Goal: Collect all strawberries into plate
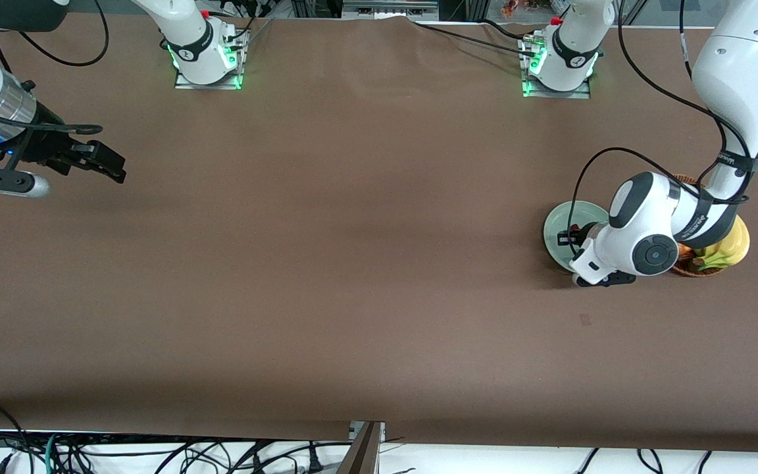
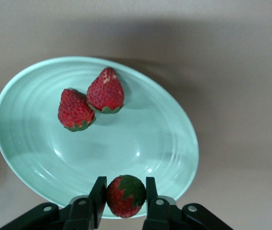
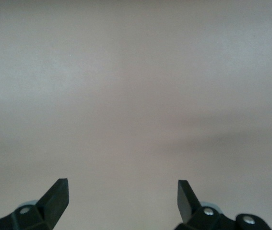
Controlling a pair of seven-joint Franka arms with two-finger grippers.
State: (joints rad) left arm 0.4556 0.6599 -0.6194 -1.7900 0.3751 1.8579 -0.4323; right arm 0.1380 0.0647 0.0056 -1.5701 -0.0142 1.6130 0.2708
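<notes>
The pale mint-green plate (image 1: 558,227) lies at the left arm's end of the table. In the left wrist view two strawberries (image 2: 75,109) (image 2: 106,91) rest side by side on the plate (image 2: 140,139). My left gripper (image 2: 124,184) hangs over the plate's rim, opening around a third strawberry (image 2: 125,195) with its green cap showing; both fingers touch the berry's sides. In the front view the left gripper (image 1: 576,235) is mostly hidden under the arm's wrist. My right gripper (image 1: 112,168) waits open over bare table at the right arm's end, and the right wrist view shows nothing between the right gripper (image 3: 123,189) fingers.
A brown wicker basket (image 1: 701,268) with a yellow banana (image 1: 729,247) stands beside the plate, partly hidden by the left arm. Brown tabletop spreads between the two arms. Cables hang along the edge nearest the front camera.
</notes>
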